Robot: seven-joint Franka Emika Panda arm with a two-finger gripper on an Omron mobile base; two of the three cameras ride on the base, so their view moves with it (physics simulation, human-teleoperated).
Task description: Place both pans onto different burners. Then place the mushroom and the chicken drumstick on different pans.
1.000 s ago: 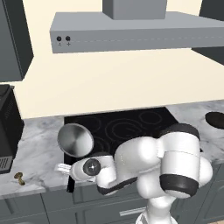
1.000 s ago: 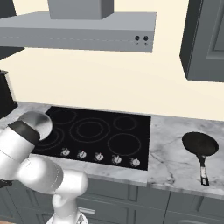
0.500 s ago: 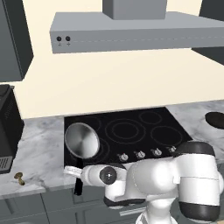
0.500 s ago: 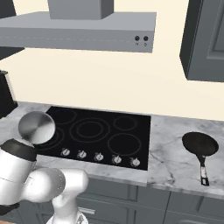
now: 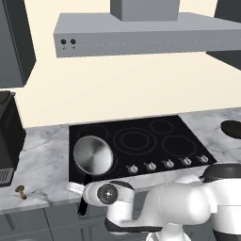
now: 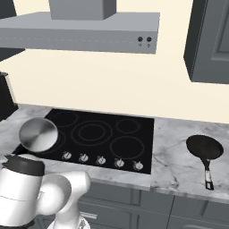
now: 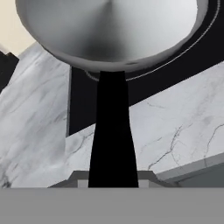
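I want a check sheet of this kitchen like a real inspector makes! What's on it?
Surface: grey marble counter with a flat black cooktop set into it.
Job's things: silver pan tilted over the cooktop's front left burner, black handle running back to the gripper; dark pan flat on the counter right of the cooktop; mushroom on the counter at far left; drumstick not made out.
Clutter: black appliance at the left end of the counter.
Grippers: gripper shut on the silver pan's handle.
Cables: nothing seen.
Surroundings: grey range hood, dark cabinets, row of knobs.
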